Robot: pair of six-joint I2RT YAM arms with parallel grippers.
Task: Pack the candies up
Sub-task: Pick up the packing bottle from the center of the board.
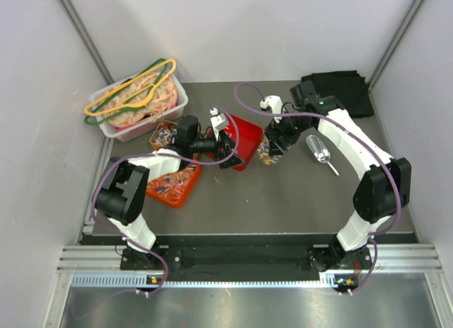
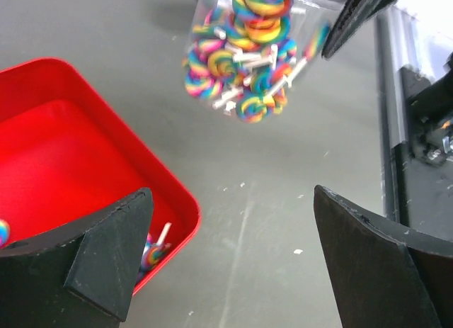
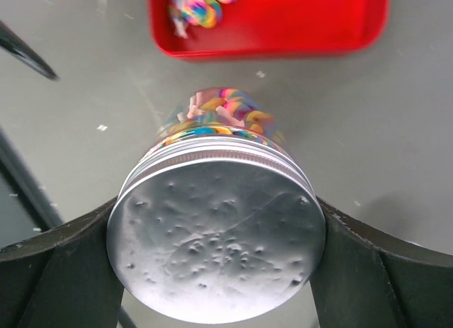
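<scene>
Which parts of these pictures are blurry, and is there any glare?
Right wrist view: the lid is sharp, the red tray beyond it soft. Left wrist view: the candies in the jar slightly blurred. Top view: even light, no harsh glare.

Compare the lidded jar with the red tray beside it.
The red tray is opaque, open-topped and holds only a few candies; the jar is clear, capped with a metal lid and packed full. The tray sits on the table, ungripped; the jar is clamped in the right gripper. Both hold rainbow swirl candies.
</scene>
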